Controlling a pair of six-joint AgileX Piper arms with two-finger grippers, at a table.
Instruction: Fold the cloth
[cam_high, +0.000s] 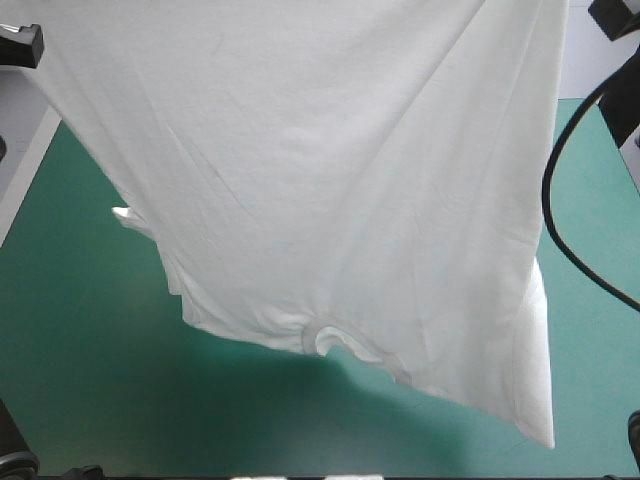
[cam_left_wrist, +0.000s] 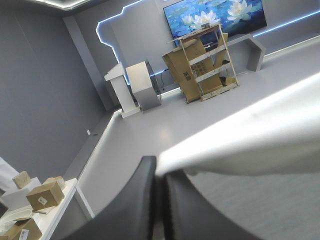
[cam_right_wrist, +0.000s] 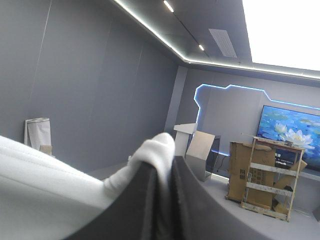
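The white T-shirt (cam_high: 330, 190) hangs lifted high over the teal-green table (cam_high: 80, 360), stretched between both raised arms. Its collar (cam_high: 335, 340) is at the low end, with one sleeve (cam_high: 535, 370) dangling near the table's front right. In the left wrist view my left gripper (cam_left_wrist: 160, 172) is shut on the T-shirt, whose white hem (cam_left_wrist: 250, 140) runs off to one side from the fingertips. In the right wrist view my right gripper (cam_right_wrist: 165, 160) is shut on the T-shirt, a white bunch (cam_right_wrist: 155, 147) poking out above the black fingers (cam_right_wrist: 135, 200). Neither gripper shows in the high view.
Teal-green table shows bare to the left (cam_high: 60, 300) and front of the hanging shirt and along the right side (cam_high: 600, 200). A small white corner of the shirt (cam_high: 125, 215) pokes out at the left.
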